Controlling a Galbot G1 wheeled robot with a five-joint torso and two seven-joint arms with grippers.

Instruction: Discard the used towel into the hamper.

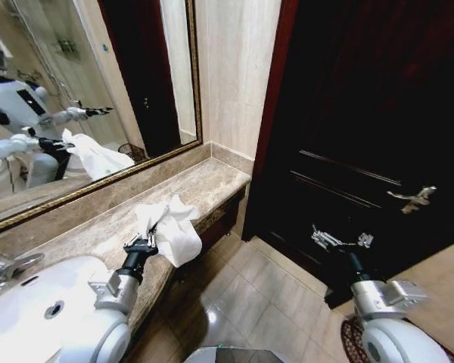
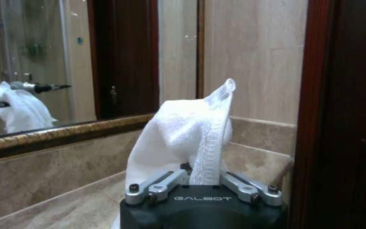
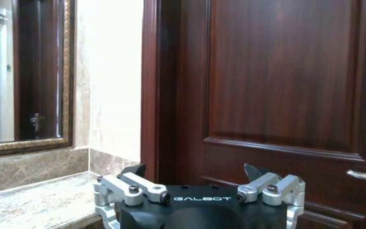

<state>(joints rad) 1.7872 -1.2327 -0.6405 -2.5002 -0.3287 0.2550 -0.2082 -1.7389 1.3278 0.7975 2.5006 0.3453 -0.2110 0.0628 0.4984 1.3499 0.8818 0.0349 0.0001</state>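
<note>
Left claw pinches the white towel above the marble counter edge, while the right claw is spread, empty, near the dark door.

Marble counter, framed mirror, dark wooden door.

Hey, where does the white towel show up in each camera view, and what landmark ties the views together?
Head view: the white towel hangs from the left end effector over the marble counter edge, lower left of centre.
Left wrist view: the towel rises at centre from the shut end effector.
Right wrist view: not there.
Shared landmark: the gold-framed mirror.
</note>
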